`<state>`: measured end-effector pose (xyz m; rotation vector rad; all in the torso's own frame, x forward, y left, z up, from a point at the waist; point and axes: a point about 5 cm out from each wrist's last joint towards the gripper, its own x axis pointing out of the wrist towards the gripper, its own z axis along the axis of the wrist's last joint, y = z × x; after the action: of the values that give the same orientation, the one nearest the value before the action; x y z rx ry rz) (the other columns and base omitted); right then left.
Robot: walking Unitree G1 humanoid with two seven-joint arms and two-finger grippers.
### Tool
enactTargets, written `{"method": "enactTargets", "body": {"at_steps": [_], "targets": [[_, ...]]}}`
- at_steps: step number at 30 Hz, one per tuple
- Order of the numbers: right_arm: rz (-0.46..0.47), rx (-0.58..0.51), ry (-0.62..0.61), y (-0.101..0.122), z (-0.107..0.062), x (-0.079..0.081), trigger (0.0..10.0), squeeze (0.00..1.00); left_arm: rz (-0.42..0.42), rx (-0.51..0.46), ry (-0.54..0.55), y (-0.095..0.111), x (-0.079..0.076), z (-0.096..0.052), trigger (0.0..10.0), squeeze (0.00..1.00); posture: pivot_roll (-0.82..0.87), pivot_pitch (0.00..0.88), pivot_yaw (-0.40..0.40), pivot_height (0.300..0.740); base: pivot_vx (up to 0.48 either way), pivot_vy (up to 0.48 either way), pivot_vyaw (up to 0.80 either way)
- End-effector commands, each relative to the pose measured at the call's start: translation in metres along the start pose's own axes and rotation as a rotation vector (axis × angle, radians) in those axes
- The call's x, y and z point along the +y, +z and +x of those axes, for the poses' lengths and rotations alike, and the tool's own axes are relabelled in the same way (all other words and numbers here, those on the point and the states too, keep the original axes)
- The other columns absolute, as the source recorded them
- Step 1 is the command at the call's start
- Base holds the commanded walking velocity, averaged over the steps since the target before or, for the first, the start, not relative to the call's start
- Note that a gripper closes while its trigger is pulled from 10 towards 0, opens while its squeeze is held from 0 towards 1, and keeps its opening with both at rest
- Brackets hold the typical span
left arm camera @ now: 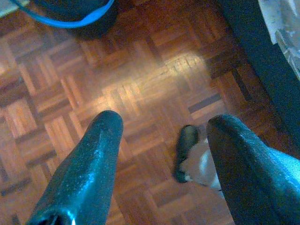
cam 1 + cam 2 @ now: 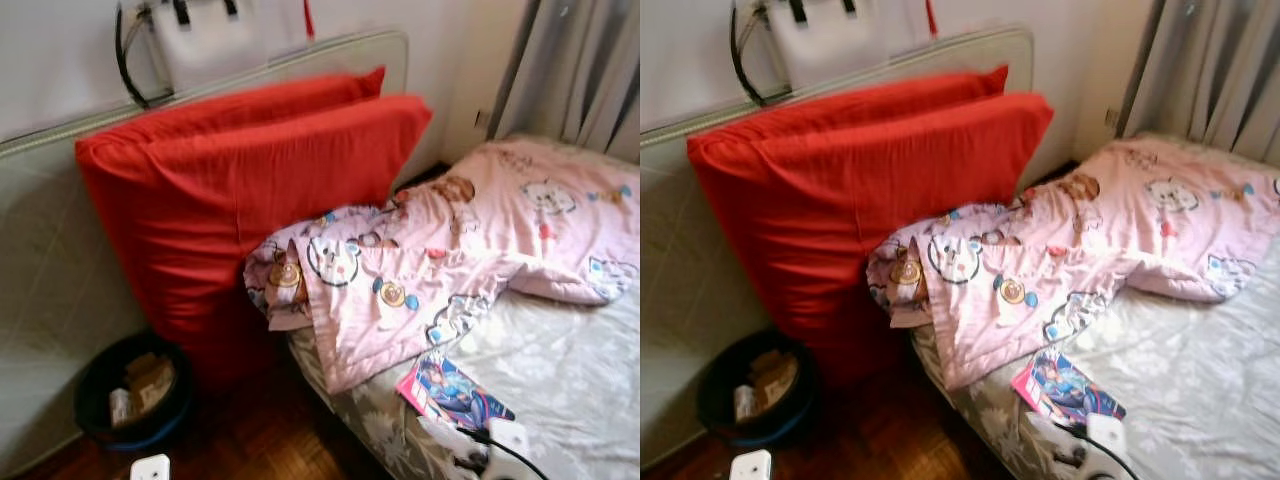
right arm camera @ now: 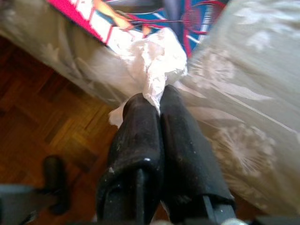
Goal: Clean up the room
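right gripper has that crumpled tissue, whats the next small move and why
Probably carry the crumpled tissue left toward the dark bin on the wood floor by the red cushion. The right gripper has its jaws shut on it at the bed edge, and the bin already holds rubbish.

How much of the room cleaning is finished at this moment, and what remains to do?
Done: the dark bin on the floor already holds some rubbish. In hand: the right gripper is shut on a crumpled white tissue at the bed's edge. The left gripper hangs open over the parquet floor. Left: the tissue is not yet binned, a colourful magazine lies on the bed, and the pink quilt is rumpled.
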<state>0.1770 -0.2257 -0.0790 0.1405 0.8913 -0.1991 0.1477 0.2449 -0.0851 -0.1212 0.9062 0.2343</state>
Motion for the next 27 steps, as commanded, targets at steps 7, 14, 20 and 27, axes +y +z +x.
{"method": "enactTargets", "body": {"at_steps": [7, 14, 20, 27], "targets": [[0.014, -0.007, 0.029, 0.0038, 0.0024, 0.0127, 10.0, 0.00, 0.026, 0.003, 0.013, 0.0005, 0.0061, -0.0009, 10.0, 0.00, 0.01, 0.000, 0.032, 0.740, 0.000, 0.310, 0.00], [0.015, -0.007, 0.031, 0.0047, 0.0027, 0.0128, 10.0, 0.00, 0.022, 0.000, 0.016, 0.0015, 0.0061, -0.0006, 10.0, 0.00, 0.01, 0.000, 0.030, 0.740, 0.000, 0.312, 0.00], [0.023, -0.010, 0.027, 0.0063, 0.0030, 0.0127, 10.0, 0.00, 0.014, -0.006, 0.020, 0.0030, 0.0058, -0.0002, 10.0, 0.00, 0.02, 0.000, 0.025, 0.740, 0.000, 0.311, 0.00], [0.033, -0.011, 0.024, 0.0078, 0.0035, 0.0134, 10.0, 0.00, 0.010, -0.007, 0.025, 0.0040, 0.0054, 0.0002, 10.0, 0.00, 0.01, 0.000, 0.028, 0.740, 0.000, 0.312, 0.00]]}}
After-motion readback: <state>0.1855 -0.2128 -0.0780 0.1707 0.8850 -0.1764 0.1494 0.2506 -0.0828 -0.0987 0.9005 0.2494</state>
